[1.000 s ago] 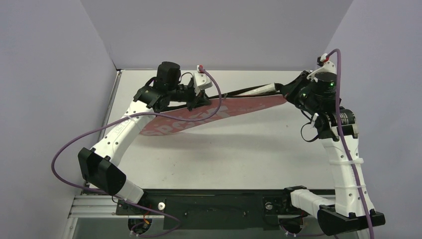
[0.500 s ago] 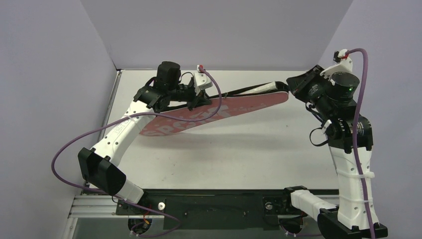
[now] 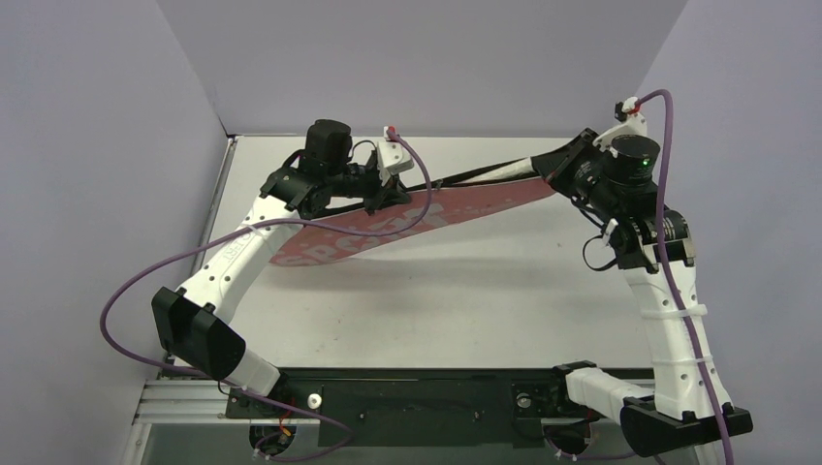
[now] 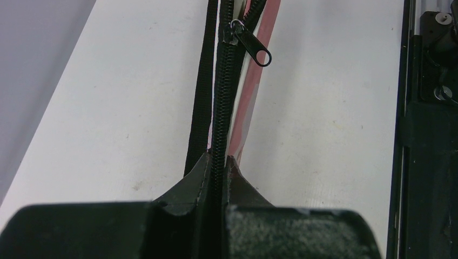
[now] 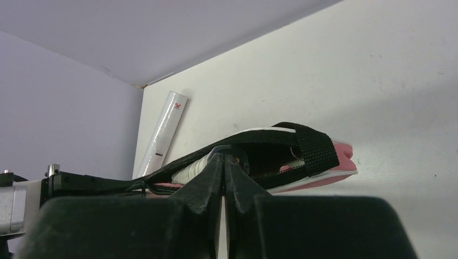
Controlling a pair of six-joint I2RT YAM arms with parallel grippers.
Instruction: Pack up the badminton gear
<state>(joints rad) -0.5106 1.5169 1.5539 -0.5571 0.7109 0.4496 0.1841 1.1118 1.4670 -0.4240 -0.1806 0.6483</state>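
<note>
**A:** What sort of place is this?

**B:** A robotics lab, and this is a small test cell in it. Two white-and-black arms, the left arm (image 3: 233, 260) and the right arm (image 3: 671, 310), are bolted to a black base plate (image 3: 417, 392) at 6 o'clock.

**A:** And around them?

**B:** A white table (image 3: 465, 291), faintly scuffed, is boxed in by plain lavender wall panels (image 3: 417, 58) at 9, 12 and 3 o'clock. A silver aluminium rail (image 3: 184, 399) sits at about 7 o'clock. A purple cable (image 3: 104, 318) loops off each arm, and a green indicator light glows on the right one.
</note>
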